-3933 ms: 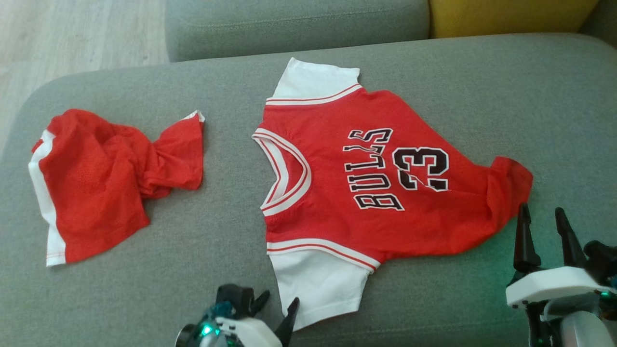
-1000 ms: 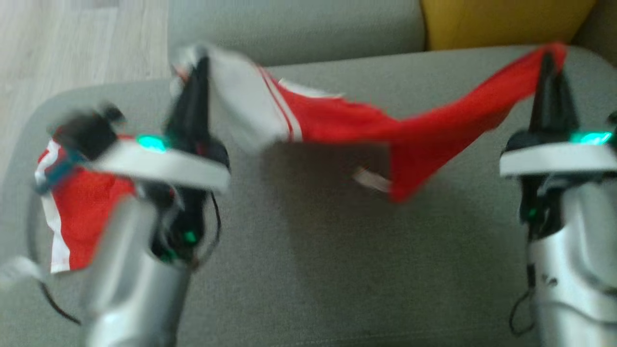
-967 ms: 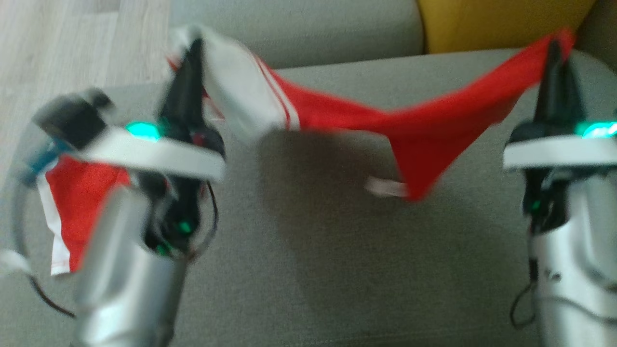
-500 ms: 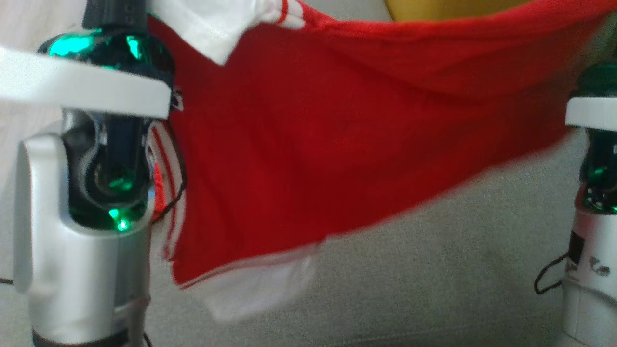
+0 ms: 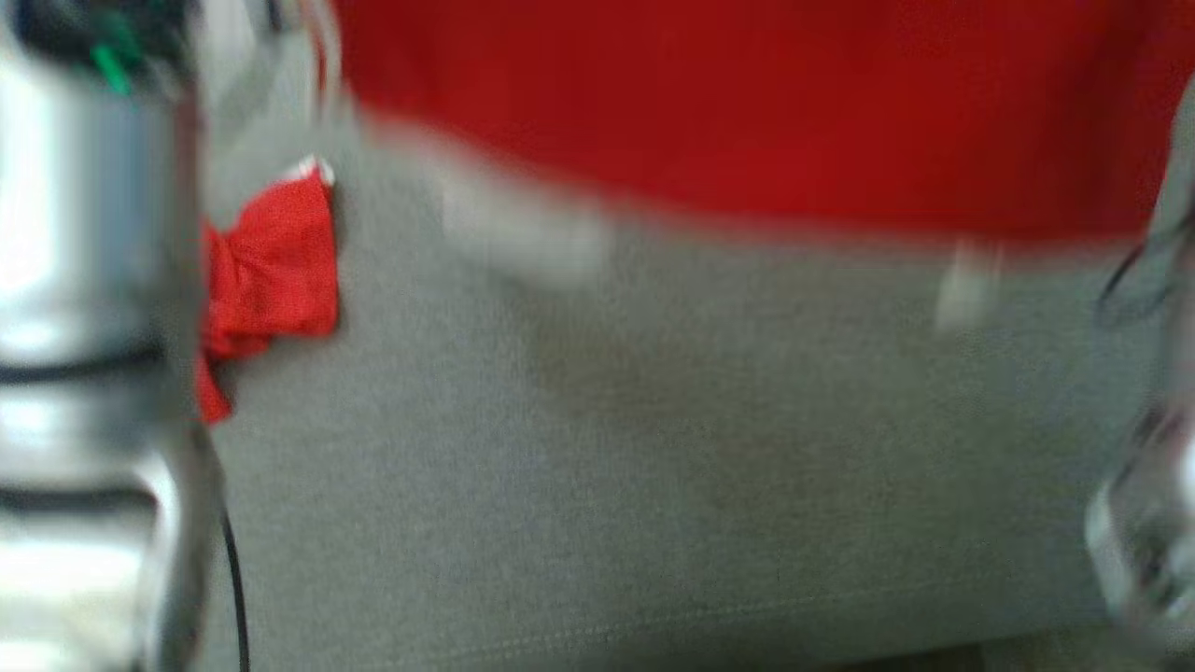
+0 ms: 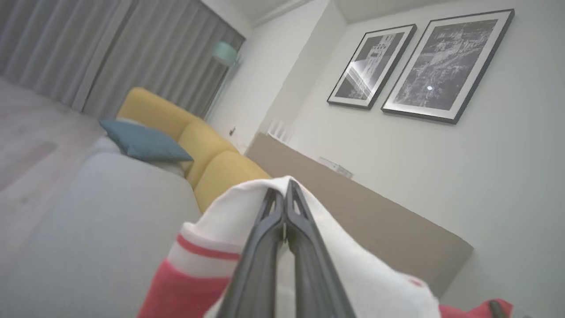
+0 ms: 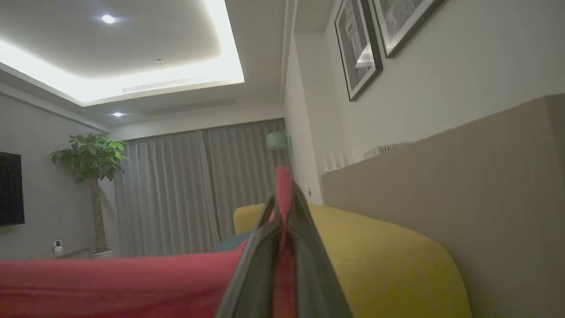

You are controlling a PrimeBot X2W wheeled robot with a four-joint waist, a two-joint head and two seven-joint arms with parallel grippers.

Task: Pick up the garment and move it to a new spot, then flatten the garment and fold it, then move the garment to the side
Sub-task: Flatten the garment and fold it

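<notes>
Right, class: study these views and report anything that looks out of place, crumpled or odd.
A second red garment lies twisted and bunched on the grey cushion. The jersey hangs above the cushion, pinched in the left hand and right hand; nothing else stands out.

The red-and-white fabric garment (image 5: 747, 112) is motion-blurred and cut off by the head view's top edge. The blurred silver left forearm (image 5: 84, 327) hides part of a crumpled red cloth (image 5: 271, 266).
</notes>
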